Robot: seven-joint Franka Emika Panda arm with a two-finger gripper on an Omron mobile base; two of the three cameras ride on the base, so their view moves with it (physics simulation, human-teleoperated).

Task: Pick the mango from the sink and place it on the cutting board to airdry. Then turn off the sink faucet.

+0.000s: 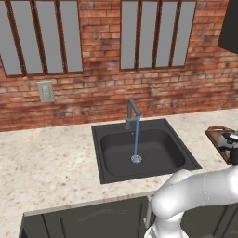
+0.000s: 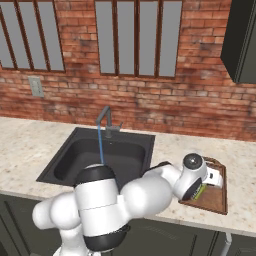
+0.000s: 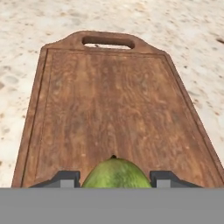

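Observation:
The yellow-green mango [image 3: 116, 173] sits between my gripper's [image 3: 116, 179] two dark fingertips, which are shut on it, low over the near end of the reddish-brown cutting board [image 3: 109, 100]. From the right base, the board [image 2: 216, 199] lies on the counter right of the dark sink [image 2: 146, 141], and a sliver of the mango [image 2: 201, 191] shows under the hand. The grey faucet [image 1: 132, 113] stands at the sink's [image 1: 106, 173] back rim, and a blue stream of water [image 1: 136, 139] runs from its spout to the drain [image 1: 136, 159].
Speckled beige counter [image 1: 46, 158] surrounds the sink. A brick wall with windows [image 1: 155, 32] rises behind, with an outlet plate [image 1: 46, 91] at the left. A dark upper cabinet [image 2: 242, 40] hangs at the right. The board's handle hole [image 3: 108, 41] points away from the hand.

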